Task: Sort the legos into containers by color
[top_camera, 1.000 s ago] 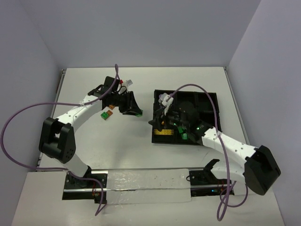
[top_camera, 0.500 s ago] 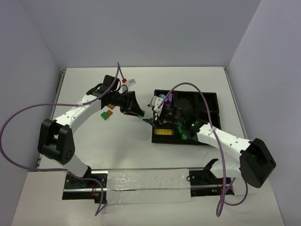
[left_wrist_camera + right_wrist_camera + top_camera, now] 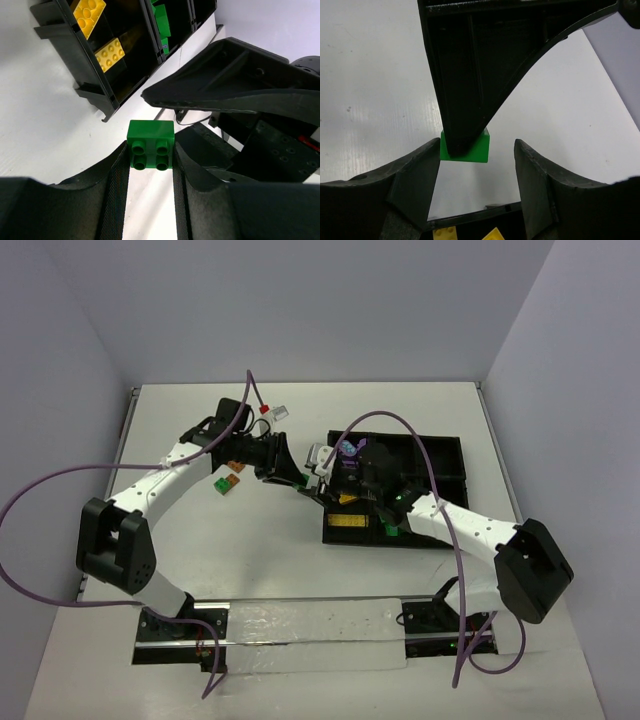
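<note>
My left gripper (image 3: 293, 481) is shut on a green lego (image 3: 150, 145) and holds it above the white table, just left of the black tray (image 3: 452, 475). My right gripper (image 3: 314, 490) is open and empty at the tray's left edge, its jaws facing that lego (image 3: 472, 149) and standing either side of it, apart from it. The left finger (image 3: 470, 75) covers the lego's top in the right wrist view. Yellow legos (image 3: 111, 52) and green legos (image 3: 161, 20) lie in separate tray compartments. A purple lego (image 3: 350, 450) sits in the far-left compartment.
A green-and-orange cluster (image 3: 227, 481) and an orange brick (image 3: 236, 466) lie on the table under the left arm. The tray's left edge is below and just right of the held lego. Purple cables arch over both arms.
My right gripper has moved left, up to the left gripper. My left gripper has risen a little, still holding the green lego.
</note>
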Robot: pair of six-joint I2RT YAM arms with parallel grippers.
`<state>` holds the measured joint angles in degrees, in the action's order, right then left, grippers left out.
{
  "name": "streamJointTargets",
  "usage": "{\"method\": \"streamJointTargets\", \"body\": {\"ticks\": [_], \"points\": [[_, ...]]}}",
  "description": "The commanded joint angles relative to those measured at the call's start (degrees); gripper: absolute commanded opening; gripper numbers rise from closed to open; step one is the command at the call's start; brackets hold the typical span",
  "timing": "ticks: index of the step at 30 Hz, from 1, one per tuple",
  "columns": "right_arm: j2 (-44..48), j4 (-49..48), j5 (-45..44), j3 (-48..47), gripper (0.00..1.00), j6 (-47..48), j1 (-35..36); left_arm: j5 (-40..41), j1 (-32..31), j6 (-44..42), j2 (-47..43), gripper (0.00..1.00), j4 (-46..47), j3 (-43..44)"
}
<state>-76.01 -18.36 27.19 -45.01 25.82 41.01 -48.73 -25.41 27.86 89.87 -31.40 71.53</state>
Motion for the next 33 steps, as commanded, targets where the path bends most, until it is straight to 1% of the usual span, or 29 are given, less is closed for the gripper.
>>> {"method": "streamJointTargets", "body": {"ticks": [1, 7, 8, 10, 11, 13, 14, 15, 16, 17, 18, 19, 20, 21, 22, 23, 24, 30, 33], "points": [[-0.4, -2.8, -0.6, -0.8, 0.57, 0.1, 0.4, -2.3, 0.3, -0.8, -2.9, 0.00, 1.3, 2.6], [-0.5, -4.5, -1.0, -0.1, 0.46, -1.0, 0.5, -2.6, 0.3, -0.2, -2.9, 0.00, 2.2, 2.0], [-0.5, -4.6, -1.0, 0.0, 0.41, -1.0, 0.5, -2.5, 0.3, -0.2, -2.8, 0.00, 2.2, 2.0], [-0.4, -5.0, -1.4, 0.3, 0.35, -1.3, 0.5, -2.3, 0.3, -0.3, -2.7, 0.00, 2.1, 2.1], [-0.2, -5.3, -1.5, 0.5, 0.30, -1.6, 0.5, -2.1, 0.3, -0.2, -2.7, 0.00, 2.1, 2.0], [0.1, -5.3, -1.6, 0.5, 0.13, -2.1, 0.5, -2.2, 0.3, 0.0, -2.8, 0.00, 2.4, 1.6], [0.3, -5.4, -1.7, 0.6, 0.07, -2.2, 0.5, -2.0, 0.3, 0.1, -2.7, 0.00, 2.4, 1.6], [0.5, -5.4, -2.0, 0.6, 0.02, -2.3, 0.5, -1.7, 0.3, 0.1, -2.8, 0.00, 2.3, 1.6], [0.8, -5.4, -2.2, 0.8, 0.00, -2.7, 0.5, -0.6, 0.3, 0.2, -2.8, 0.02, 2.1, 1.6], [1.1, -5.5, -2.3, 1.0, 0.00, -2.9, 0.5, 1.1, 0.3, 0.0, -2.7, 0.07, 1.6, 1.8], [1.2, -5.7, -2.4, 1.3, 0.00, -3.2, 0.5, 2.8, 0.3, -0.5, -2.4, 0.29, 0.4, 2.1], [1.3, -5.8, -2.6, 1.4, 0.00, -3.4, 0.5, 4.2, 0.3, -1.2, -2.1, 0.46, -0.6, 2.4], [1.3, -5.8, -2.9, 1.5, 0.00, -3.5, 0.5, 5.1, 0.3, -1.8, -1.8, 0.55, -1.3, 2.5], [1.2, -5.7, -3.4, 1.6, 0.00, -3.6, 0.5, 5.7, 0.3, -2.2, -1.7, 0.74, -1.6, 2.6], [1.1, -5.9, -3.8, 2.0, 0.00, -3.7, 0.5, 6.1, 0.3, -2.5, -1.7, 0.86, -1.8, 2.7], [1.2, -6.1, -4.3, 2.3, 0.00, -3.9, 0.5, 6.6, 0.3, -2.8, -1.6, 0.91, -2.4, 3.2], [1.3, -6.3, -4.5, 2.7, 0.00, -3.9, 0.5, 7.4, 0.3, -3.1, -1.5, 0.92, -2.8, 3.4], [2.0, -6.3, -6.0, 4.0, 0.00, -4.6, 0.2, 15.3, 0.4, -5.0, -0.5, 0.94, -7.6, 7.9], [3.6, -5.9, -7.7, 5.4, 0.00, -5.6, -0.3, 21.2, 1.0, -5.1, -0.4, 0.94, -10.2, 10.1]]}}
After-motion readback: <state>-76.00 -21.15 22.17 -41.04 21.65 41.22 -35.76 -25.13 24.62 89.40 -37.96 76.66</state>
